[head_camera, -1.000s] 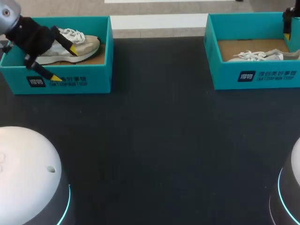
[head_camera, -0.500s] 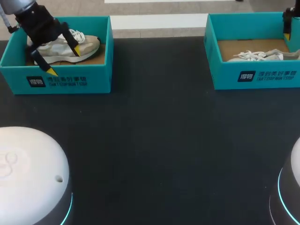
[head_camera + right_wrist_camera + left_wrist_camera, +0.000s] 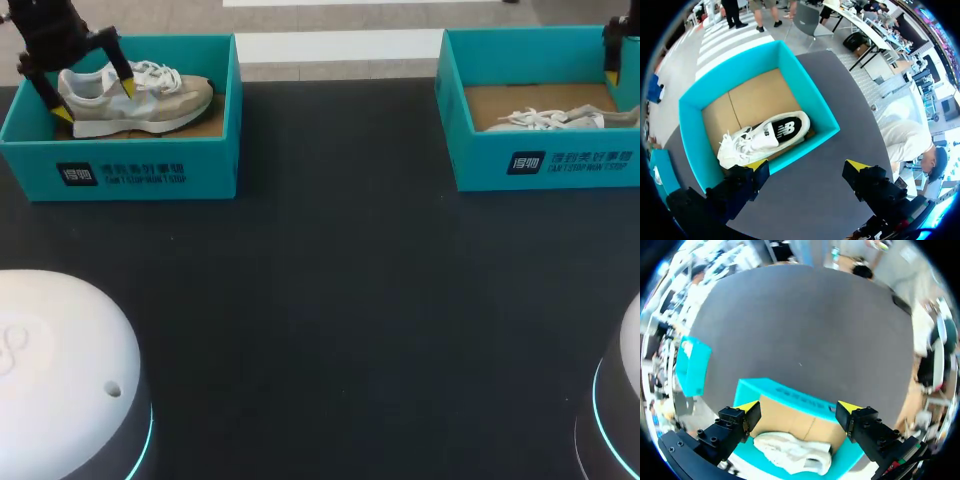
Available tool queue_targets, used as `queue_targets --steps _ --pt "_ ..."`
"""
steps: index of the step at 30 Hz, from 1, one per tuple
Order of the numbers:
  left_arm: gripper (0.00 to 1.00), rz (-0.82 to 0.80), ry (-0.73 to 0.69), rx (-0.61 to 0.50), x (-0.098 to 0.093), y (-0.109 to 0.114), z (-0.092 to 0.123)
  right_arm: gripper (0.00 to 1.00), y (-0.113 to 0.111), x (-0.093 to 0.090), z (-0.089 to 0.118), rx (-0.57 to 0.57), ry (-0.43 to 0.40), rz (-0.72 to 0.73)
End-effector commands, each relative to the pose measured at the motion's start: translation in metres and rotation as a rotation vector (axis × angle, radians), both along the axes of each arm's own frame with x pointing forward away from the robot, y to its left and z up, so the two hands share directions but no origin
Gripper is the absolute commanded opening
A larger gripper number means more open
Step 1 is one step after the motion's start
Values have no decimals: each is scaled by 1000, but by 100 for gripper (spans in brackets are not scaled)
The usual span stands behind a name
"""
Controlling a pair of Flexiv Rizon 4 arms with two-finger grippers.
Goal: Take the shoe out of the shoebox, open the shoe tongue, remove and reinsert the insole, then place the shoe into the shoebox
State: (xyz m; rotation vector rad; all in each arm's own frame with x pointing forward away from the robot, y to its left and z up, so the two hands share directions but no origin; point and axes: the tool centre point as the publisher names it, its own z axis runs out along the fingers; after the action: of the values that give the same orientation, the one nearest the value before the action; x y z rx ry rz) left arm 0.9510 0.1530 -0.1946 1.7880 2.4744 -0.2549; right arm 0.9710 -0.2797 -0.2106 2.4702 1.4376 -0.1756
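Note:
A beige and white shoe (image 3: 150, 100) lies in the teal shoebox (image 3: 140, 172) at the table's far left. My left gripper (image 3: 95, 100) hangs open over that box, its yellow tips on either side of the shoe's heel end. From the left wrist, the shoe (image 3: 790, 452) lies below the open left gripper (image 3: 798, 406), inside the box (image 3: 790, 392). A second teal shoebox (image 3: 560, 160) at the far right holds a white shoe (image 3: 555, 118). My right gripper (image 3: 807, 165) stands open above this box (image 3: 810, 90) and its shoe (image 3: 765, 137), touching neither.
The dark table (image 3: 340, 280) stretches between the two boxes and toward the front edge. The white domes of my arm bases (image 3: 60, 380) sit at the front corners. In the head view only a sliver of the right gripper (image 3: 612, 60) shows at the far right edge.
My left gripper has swung back and to the left, from over the box's front wall to above the shoe's heel end. The right arm has stayed still.

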Motion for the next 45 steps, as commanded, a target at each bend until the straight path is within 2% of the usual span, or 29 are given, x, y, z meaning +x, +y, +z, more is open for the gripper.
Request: queue_targets --steps 1,19,22,26,28,31,32,34,38,45 --pt "100 -429 -89 200 21 14 5 100 0 1 0 2 0 -1" --pt "100 -429 -89 200 21 14 5 100 0 1 0 2 0 -1" --pt "100 -405 -169 194 40 20 3 100 0 1 0 2 0 -1" --pt "100 -380 -194 185 74 33 1 100 0 1 0 2 0 -1" --pt "100 -360 -213 200 93 42 0 100 0 1 0 2 0 -1" --pt "100 -351 -263 118 118 61 -3 100 0 1 0 2 0 -1" --pt "100 -324 -240 109 126 68 -5 100 0 1 0 2 0 -1" --pt "100 -337 -298 113 140 80 -8 100 0 1 0 2 0 -1" --pt "100 -310 -281 185 168 100 -24 100 0 1 0 2 0 -1" --pt "100 -287 -253 169 206 125 -48 100 0 1 0 2 0 -1"
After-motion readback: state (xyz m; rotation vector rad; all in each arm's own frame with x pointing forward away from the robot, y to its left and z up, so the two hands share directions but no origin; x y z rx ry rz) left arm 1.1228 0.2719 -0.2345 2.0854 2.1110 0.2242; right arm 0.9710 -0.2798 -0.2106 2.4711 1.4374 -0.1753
